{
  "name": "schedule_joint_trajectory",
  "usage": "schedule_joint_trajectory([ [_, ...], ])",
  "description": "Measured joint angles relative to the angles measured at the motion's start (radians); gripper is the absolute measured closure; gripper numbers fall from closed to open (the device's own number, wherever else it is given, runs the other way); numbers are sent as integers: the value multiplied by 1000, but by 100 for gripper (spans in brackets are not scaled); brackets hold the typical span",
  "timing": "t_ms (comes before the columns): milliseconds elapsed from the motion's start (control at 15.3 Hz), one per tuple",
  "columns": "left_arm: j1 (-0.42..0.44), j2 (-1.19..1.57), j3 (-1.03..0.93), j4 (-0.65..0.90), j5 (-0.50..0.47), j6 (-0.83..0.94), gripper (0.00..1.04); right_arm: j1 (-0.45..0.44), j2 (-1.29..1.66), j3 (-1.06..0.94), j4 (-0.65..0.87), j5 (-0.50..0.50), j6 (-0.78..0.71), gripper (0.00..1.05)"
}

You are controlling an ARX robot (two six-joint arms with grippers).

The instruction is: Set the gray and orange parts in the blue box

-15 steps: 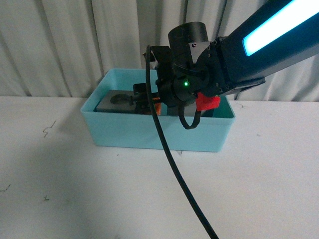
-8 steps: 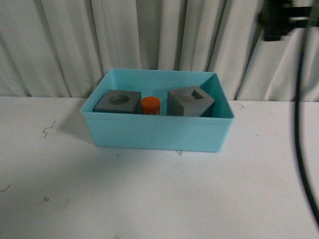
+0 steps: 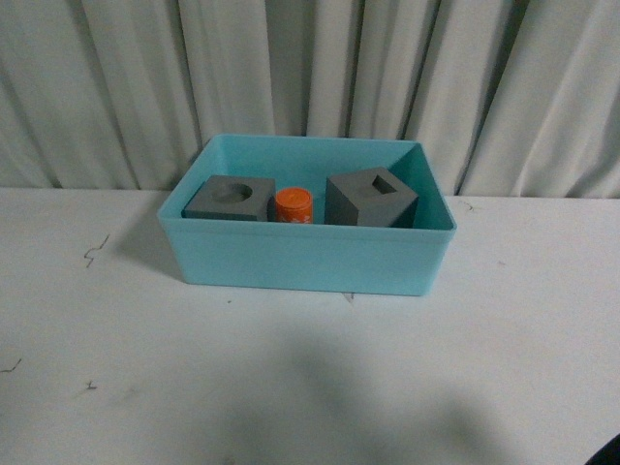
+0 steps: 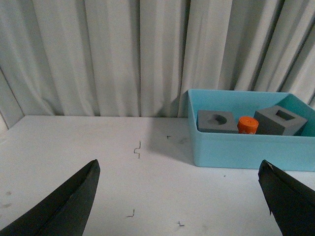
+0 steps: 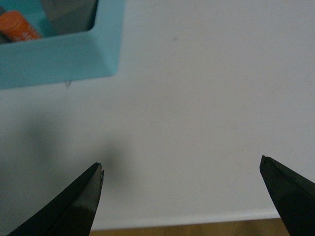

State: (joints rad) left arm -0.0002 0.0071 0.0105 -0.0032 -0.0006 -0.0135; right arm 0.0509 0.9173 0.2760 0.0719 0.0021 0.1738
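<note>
now, both gray cubes (image 3: 371,198) and orange cylinder (image 3: 293,205) inside blue box (image 3: 308,256) — both claws (image 5: 182,196) wide, empty, well clear

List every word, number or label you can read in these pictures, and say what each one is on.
No text can be read in any view.
Orange cylinder: faint pale marks on its side, too small and blurred to read.
Two gray cubes: no markings visible.
Blue box: no label or brand visible.
Table: only small dark scratches, not writing.
</note>
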Motion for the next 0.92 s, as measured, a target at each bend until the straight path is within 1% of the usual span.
schedule_joint_trajectory([
  [66, 0, 0, 0, 0, 0, 0, 7, -8, 8, -4, 50, 6, 6, 7],
  [131, 0, 0, 0, 0, 0, 0, 7, -32, 58, -66, 301, -8, -23, 14],
  [262, 0, 0, 0, 1, 0, 0, 7, -56, 85, -184, 578, 5, -91, 28],
  [328, 0, 0, 0, -1, 0, 0, 7, -56, 55, -250, 681, 0, -121, 37],
  [393, 0, 0, 0, -1, 0, 0, 7, -55, -4, -260, 766, -1, -141, 48],
  [524, 0, 0, 0, 0, 0, 0, 7, -55, -108, -240, 724, -2, -153, 67],
  [655, 0, 0, 0, 0, 0, 0, 7, -51, -177, -263, 624, -1, -164, 88],
  [721, 0, 0, 0, 0, 0, 0, 7, -51, -231, -263, 592, -2, -166, 101],
  [917, 0, 0, 0, 0, 0, 0, 7, -51, -346, -264, 489, -2, -171, 103],
])
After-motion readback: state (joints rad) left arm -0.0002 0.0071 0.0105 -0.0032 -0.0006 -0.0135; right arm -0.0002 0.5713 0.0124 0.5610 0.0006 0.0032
